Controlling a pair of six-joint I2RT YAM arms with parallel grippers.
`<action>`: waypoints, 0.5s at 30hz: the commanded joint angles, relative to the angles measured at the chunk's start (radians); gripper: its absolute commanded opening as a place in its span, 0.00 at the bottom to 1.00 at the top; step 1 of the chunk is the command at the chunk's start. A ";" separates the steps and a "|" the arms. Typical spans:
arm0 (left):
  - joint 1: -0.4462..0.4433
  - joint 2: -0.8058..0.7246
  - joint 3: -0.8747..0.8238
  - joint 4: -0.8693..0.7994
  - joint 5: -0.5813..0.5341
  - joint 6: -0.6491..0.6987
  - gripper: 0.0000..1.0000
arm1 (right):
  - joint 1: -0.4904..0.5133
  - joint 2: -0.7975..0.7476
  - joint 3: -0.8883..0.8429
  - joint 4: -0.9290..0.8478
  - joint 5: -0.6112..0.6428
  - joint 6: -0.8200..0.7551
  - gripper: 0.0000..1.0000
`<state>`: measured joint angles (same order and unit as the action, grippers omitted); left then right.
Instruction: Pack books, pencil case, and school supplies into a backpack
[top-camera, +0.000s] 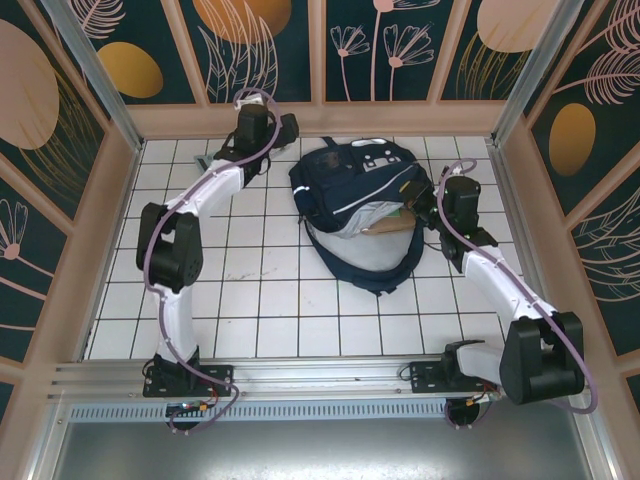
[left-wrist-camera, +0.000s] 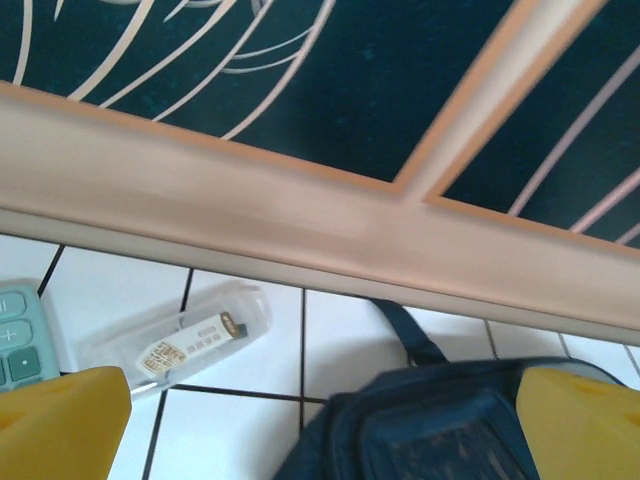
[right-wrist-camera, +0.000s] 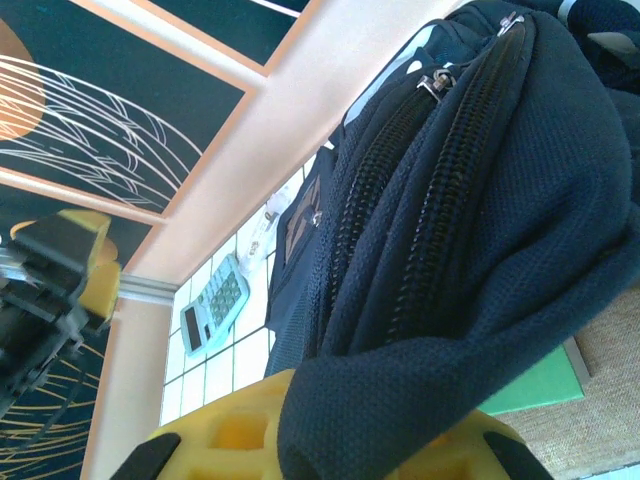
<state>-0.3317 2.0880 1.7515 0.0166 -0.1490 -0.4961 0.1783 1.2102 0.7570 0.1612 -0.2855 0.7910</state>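
Packing is partly done. The backpack (top-camera: 352, 185) lies at upper centre of the top view with its mouth facing the lower right. A green book (right-wrist-camera: 530, 392) sits inside the mouth, beside a tan woven surface (right-wrist-camera: 605, 395); I cannot tell whether that is the pencil case or a book cover. The right gripper (top-camera: 428, 197) is clenched on the backpack's fabric at the right edge of the opening, and in the right wrist view the navy cloth drapes over its yellow finger, so it looks to be holding the mouth up. The left gripper (left-wrist-camera: 322, 422) is released, fingers spread wide with nothing between them, at the top of the backpack near the back wall (left-wrist-camera: 300, 215). Not yet packed are the calculator (right-wrist-camera: 215, 305) and the clear packet (left-wrist-camera: 185, 335), both on the tiled table (top-camera: 260, 300) at the upper left, just beside the bag. How many books are already inside is hidden by the fabric. Judgement: roughly mid-task, with at least those two supplies left to go in.
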 joint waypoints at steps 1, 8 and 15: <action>0.067 0.104 0.117 -0.054 0.045 -0.073 0.99 | 0.014 -0.064 -0.007 0.120 -0.050 -0.018 0.00; 0.124 0.342 0.390 -0.149 0.073 -0.116 0.98 | 0.016 -0.071 -0.010 0.122 -0.053 -0.017 0.00; 0.145 0.490 0.489 -0.122 0.151 -0.154 0.99 | 0.017 -0.068 -0.010 0.127 -0.058 -0.013 0.00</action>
<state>-0.1879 2.5347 2.1937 -0.0998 -0.0547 -0.6193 0.1833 1.1973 0.7399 0.1761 -0.2893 0.7914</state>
